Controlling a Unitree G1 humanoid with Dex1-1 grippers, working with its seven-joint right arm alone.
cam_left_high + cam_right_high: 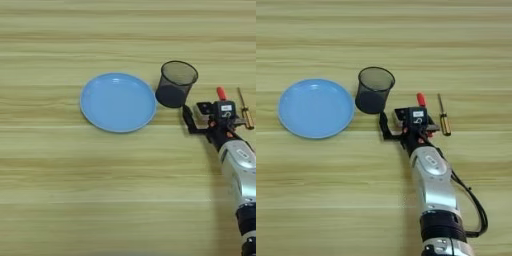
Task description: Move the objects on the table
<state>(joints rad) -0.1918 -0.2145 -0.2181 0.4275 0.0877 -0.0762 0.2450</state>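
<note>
The bench [316,200] is a light wood-grain surface with horizontal plank-like stripes and fills both views.

A round light-blue plate [315,107] lies flat on the bench, left of centre. The dark mesh pen cup [374,90] stands upright just beside the plate, at the plate's 2 o'clock, with its open mouth up. Whether the cup base touches the plate rim cannot be told.

The right arm [433,190], with its silver forearm, enters from the bottom edge and reaches toward 12 o'clock. The gripper [392,125] sits at the cup's 5 o'clock, near the cup base. One black finger [384,127] points toward the cup's lower side. A small white block with a dark top [400,116] sits in the gripper area, at the cup's 4 o'clock. The gripper body partly hides it. The gripper is released, not clenched on the block.

A red-tipped item [420,99] shows just behind the gripper body at its 12 o'clock. A screwdriver [443,116] with a yellow-brown handle lies on the bench at the gripper's 3 o'clock, with its thin shaft pointing to 12 o'clock.
</note>
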